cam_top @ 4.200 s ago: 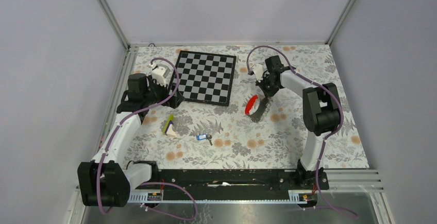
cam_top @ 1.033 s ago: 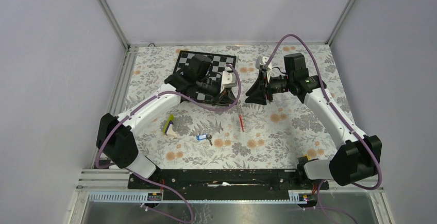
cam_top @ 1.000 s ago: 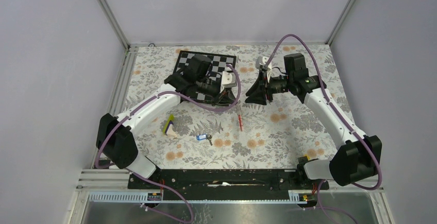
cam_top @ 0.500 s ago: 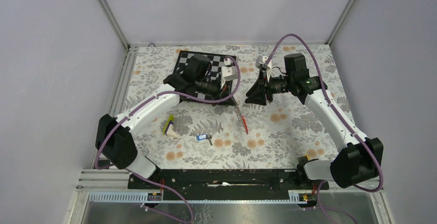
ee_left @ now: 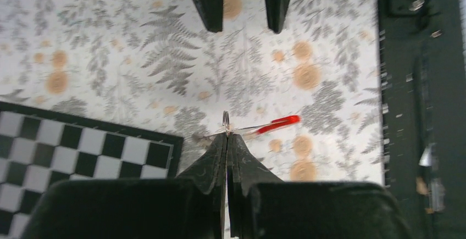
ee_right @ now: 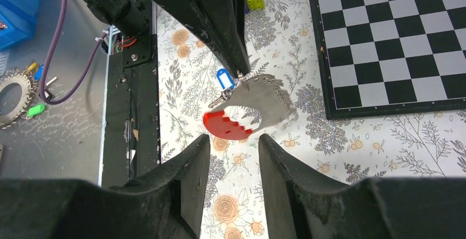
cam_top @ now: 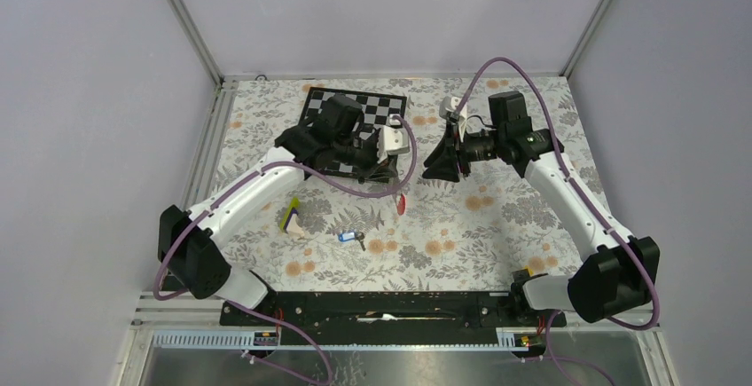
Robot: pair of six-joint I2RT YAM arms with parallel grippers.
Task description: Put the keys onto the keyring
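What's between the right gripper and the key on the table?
The keyring: it hangs from the shut left gripper, roughly on the line from the open right gripper to the key. The right wrist view shows it just in front of the key. Nothing else visible is in the way.

I see the keyring, a floppy strap, grey near its small metal ring and red at the end, hanging from the left gripper, jaws pressed together on that ring. The keys, a blue tag with a dark key, lie on the counter.
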